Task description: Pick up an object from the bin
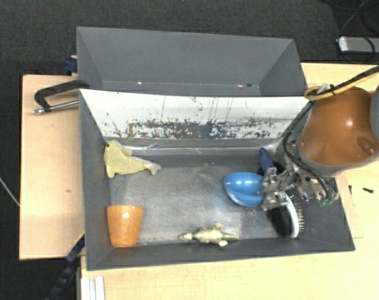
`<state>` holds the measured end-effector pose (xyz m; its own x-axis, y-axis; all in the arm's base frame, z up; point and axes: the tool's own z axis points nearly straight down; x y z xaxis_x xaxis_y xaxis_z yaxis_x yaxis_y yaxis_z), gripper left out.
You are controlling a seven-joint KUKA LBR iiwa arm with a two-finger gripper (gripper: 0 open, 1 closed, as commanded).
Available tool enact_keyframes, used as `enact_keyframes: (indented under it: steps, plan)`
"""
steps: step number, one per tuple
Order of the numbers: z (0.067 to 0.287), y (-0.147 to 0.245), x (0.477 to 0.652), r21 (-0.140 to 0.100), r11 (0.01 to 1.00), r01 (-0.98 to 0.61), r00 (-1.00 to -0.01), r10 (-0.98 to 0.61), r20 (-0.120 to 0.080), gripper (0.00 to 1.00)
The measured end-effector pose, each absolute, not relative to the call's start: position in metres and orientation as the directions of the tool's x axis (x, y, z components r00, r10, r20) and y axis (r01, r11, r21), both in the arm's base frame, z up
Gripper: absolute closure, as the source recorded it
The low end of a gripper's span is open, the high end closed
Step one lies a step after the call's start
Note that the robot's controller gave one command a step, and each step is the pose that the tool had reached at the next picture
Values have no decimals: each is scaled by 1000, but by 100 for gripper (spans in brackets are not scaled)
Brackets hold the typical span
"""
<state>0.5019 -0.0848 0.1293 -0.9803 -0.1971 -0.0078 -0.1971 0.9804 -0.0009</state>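
Note:
My gripper (pixel 275 187) is low in the right part of the bin, right up against the right edge of a blue rounded, egg-like thing (pixel 242 188). Whether it touches that thing is unclear. A black brush with pale bristles (pixel 285 219) lies just below the gripper, near the bin's front right corner.
A pale yellow soft figure (pixel 123 160) lies at the back left. An orange cup (pixel 123 225) stands in the front left corner. A small cream lizard-like toy (pixel 209 235) rests along the front wall. The arm's orange cover hangs over the right rim.

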Motion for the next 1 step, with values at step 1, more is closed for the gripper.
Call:
enact_keyframes:
  steps: [1]
  plan:
    - [142, -84, 503, -1, 981, -196, -981, -196, -7, 100]
